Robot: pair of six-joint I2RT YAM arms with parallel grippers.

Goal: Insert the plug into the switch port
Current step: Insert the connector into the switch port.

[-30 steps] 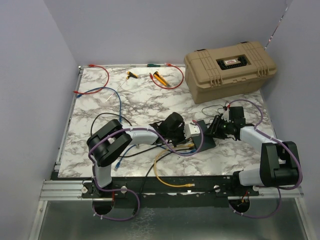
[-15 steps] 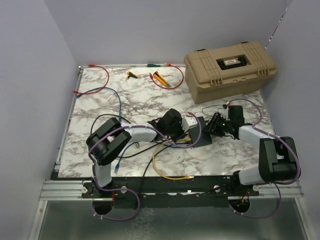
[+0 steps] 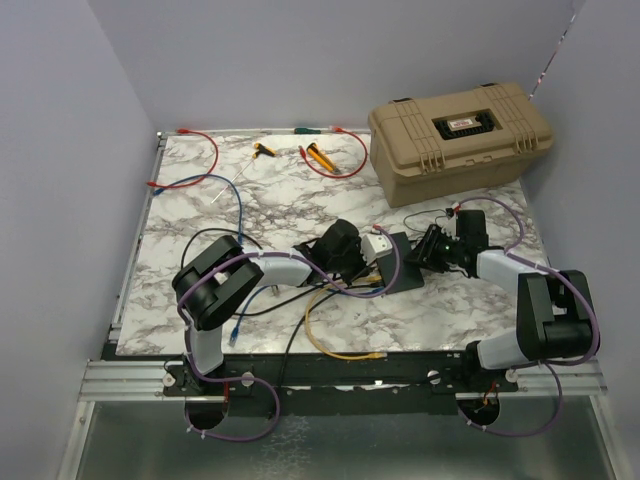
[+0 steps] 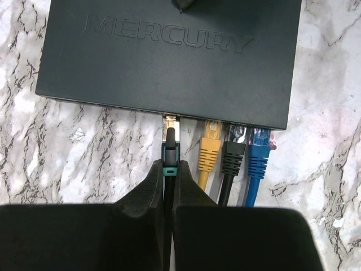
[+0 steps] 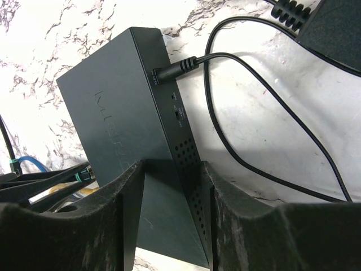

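Observation:
The switch (image 4: 169, 56) is a flat dark-grey box marked MERCURY, held in my right gripper. My left gripper (image 4: 169, 169) is shut on the plug (image 4: 170, 148), a black cable end with a teal boot. The plug's tip sits at the mouth of a port on the switch's near edge. Yellow (image 4: 209, 149), black (image 4: 233, 158) and blue (image 4: 258, 158) plugs sit in the ports to its right. My right gripper (image 5: 172, 180) is shut on the switch (image 5: 124, 124) at its end, one finger on each face. In the top view both grippers meet at the switch (image 3: 405, 272).
A thin black power cord (image 5: 225, 124) runs from the switch's side to the black adapter (image 5: 333, 28). A big tan case (image 3: 460, 130) stands at the back right. Red and blue cables and small tools lie along the back edge. A loose yellow cable (image 3: 330, 345) loops near the front.
The left wrist, the switch and the right gripper have shifted slightly left and away over the last second. Hardly anything has moved in the last half second.

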